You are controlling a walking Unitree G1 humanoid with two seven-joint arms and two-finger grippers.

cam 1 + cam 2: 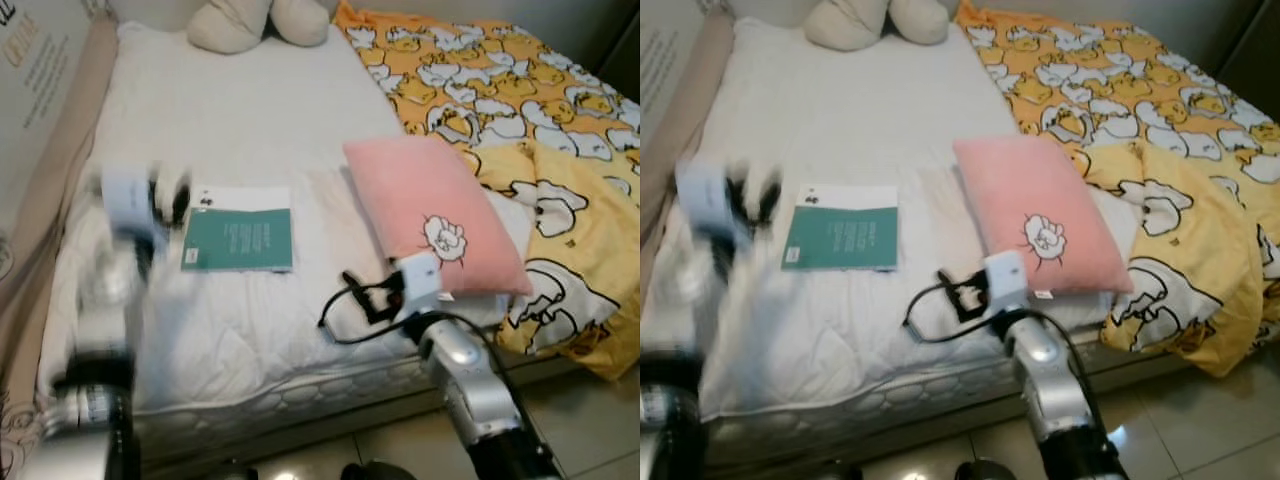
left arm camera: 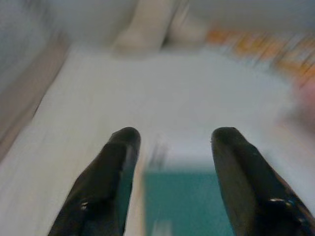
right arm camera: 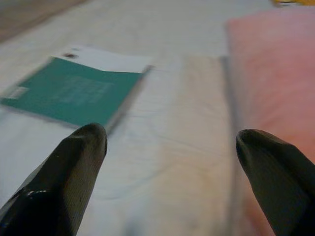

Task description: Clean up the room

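Book [image 1: 238,238], teal-covered with a white band along its far edge, lies flat on the white bed [image 1: 250,110], just ahead of the left gripper [image 1: 168,200] and off to the left of the right gripper [image 1: 360,295]. The left jaws stand wide apart and hold nothing; the arm is blurred in both eye views. The right jaws are also spread wide and empty, low over the sheet with the pink pillow [image 1: 430,210] close on their right.

The step in hand looks like reaching for the book with the left jaws. A thin, flat, smooth cover on a soft sheet gives little edge to bite, so I would come in low at the near-left edge, press one finger into the mattress to get under the cover, and close only once the edge sits between the fingers.

The pillow is plump and soft, with a sheep motif. Beyond it, the yellow blanket [image 1: 520,90] lies rumpled.
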